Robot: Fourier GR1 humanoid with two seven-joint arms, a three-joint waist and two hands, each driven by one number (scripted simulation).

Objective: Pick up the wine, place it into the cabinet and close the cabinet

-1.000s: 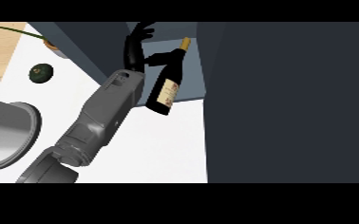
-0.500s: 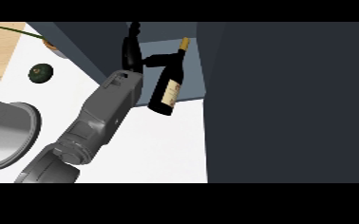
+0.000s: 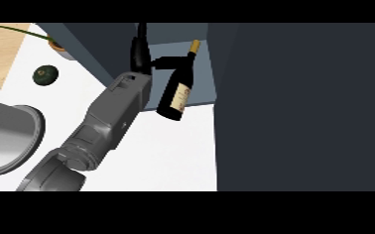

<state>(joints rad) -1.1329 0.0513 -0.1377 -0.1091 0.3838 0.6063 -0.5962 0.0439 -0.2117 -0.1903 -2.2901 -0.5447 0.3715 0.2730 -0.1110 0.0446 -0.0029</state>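
Note:
A dark wine bottle (image 3: 176, 91) with a cream label and a gold-capped neck leans with its top to the upper right, over the blue-grey cabinet floor (image 3: 207, 87) at the edge of the white counter. My left hand (image 3: 138, 54) stands just left of the bottle's neck. Its fingers (image 3: 140, 34) point straight up and its thumb (image 3: 165, 61) reaches right to the neck. The hand is open and nothing is curled round the bottle. My right hand does not show.
A large dark cabinet panel (image 3: 293, 109) fills the right half of the view. At the left lie a round green fruit (image 3: 46, 74), a potted plant (image 3: 62, 48) and a round metal container. White counter (image 3: 172, 153) lies below the bottle.
The left hand's fingers have straightened upward, away from the bottle's neck, over the last second. The bottle stays in about the same place and lean.

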